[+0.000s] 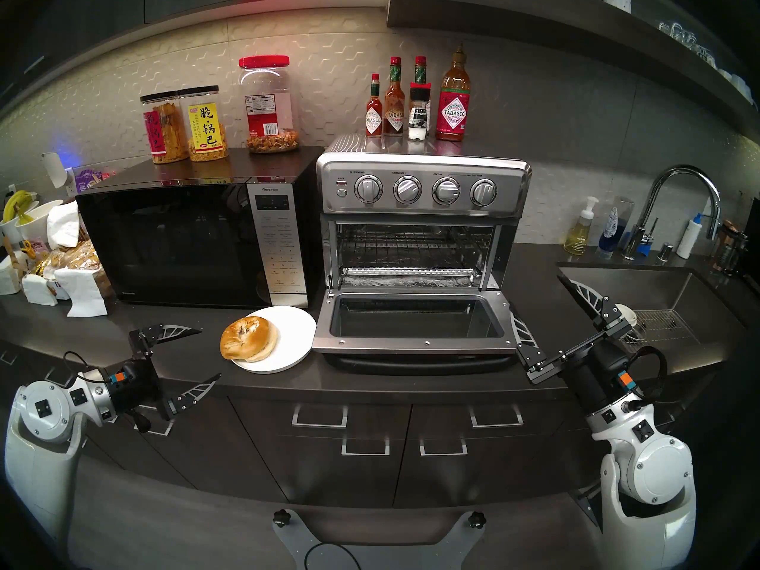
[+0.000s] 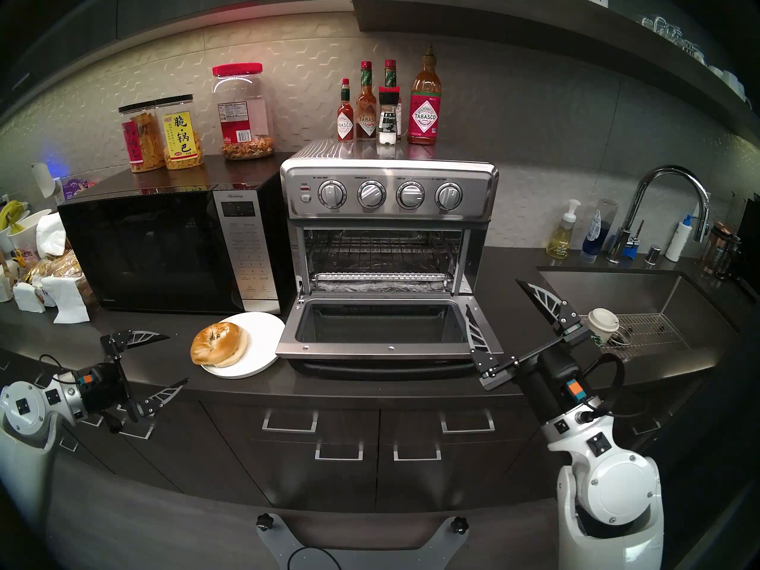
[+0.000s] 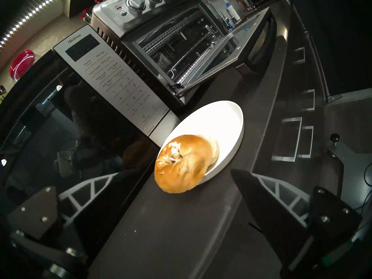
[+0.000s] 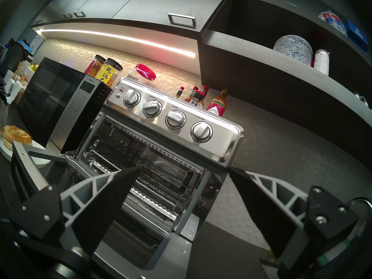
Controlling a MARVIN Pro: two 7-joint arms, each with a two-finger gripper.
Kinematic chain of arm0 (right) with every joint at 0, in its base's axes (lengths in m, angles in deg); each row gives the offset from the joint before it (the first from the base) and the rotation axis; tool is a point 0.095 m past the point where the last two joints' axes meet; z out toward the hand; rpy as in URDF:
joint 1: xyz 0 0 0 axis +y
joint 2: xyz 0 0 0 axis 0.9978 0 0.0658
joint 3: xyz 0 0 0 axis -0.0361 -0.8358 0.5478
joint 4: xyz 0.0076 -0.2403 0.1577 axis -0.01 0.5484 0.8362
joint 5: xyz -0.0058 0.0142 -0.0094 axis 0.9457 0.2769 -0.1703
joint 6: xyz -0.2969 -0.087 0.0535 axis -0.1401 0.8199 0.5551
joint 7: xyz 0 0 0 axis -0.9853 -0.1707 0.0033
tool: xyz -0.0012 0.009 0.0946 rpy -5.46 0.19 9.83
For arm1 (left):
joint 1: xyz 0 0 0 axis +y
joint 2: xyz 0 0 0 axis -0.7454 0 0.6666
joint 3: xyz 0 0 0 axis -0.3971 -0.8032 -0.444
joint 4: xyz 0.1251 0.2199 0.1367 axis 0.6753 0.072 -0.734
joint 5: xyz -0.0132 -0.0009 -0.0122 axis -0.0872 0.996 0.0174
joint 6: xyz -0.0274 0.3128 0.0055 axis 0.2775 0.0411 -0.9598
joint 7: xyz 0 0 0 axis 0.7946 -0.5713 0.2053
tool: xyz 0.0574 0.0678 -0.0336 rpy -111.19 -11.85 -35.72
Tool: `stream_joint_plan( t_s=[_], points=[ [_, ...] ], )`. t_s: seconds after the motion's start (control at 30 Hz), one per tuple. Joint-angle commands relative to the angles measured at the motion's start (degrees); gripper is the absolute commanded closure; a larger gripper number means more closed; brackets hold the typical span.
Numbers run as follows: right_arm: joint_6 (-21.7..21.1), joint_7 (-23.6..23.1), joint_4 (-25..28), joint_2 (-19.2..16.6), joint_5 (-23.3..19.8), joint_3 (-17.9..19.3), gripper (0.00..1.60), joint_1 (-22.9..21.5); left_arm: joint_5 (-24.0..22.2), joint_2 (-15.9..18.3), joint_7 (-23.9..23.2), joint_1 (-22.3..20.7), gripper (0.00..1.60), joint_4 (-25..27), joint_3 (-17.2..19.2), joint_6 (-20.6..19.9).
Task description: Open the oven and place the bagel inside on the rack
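Two grippers stand nearest, both spread wide and empty. Left gripper (image 1: 195,357) hovers low over the counter (image 1: 370,386), just beside the bagel (image 1: 249,337), its jaws apart on either side of the approach line, apparently lined up for a pick. Right gripper (image 1: 538,302) hangs near the door's right corner, touching nothing, likely clear of the loading path. Bagel: two ring halves stacked askew, glossy brown crust, pale cut face, resting on the left edge of a smooth white plate (image 1: 294,351) that overhangs nothing but sits close against the door (image 1: 415,343). Door lies fully down, glass-paned, steel-framed. Beyond, the oven (image 1: 423,190) stands open; the rack (image 1: 411,244), thin dark wire grid, is bare above a crinkled foil tray (image 1: 407,278).
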Motion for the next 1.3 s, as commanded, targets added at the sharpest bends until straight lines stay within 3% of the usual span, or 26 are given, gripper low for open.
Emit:
stream_joint_plan(
  t_s=[0.0,0.4,0.9,1.27],
  points=[
    [0.33,-0.12,1.25,-0.15,-0.31,-0.05,0.0,-0.28,2.98,0.17,1.46,0.13,0.0,2.1,1.7,1.7],
    [0.33,-0.13,1.26,-0.15,-0.32,-0.05,0.0,-0.28,10.92,-2.23,4.41,1.41,0.0,4.36,1.87,4.33],
    [0.33,-0.12,1.26,-0.15,-0.32,-0.05,0.0,-0.28,18.35,-2.48,7.4,-1.61,0.0,1.87,-0.74,6.13],
    [0.33,-0.12,1.25,-0.15,-0.31,-0.05,0.0,-0.28,18.79,-2.19,7.96,-4.97,0.0,-0.12,-2.24,5.16]
  ],
)
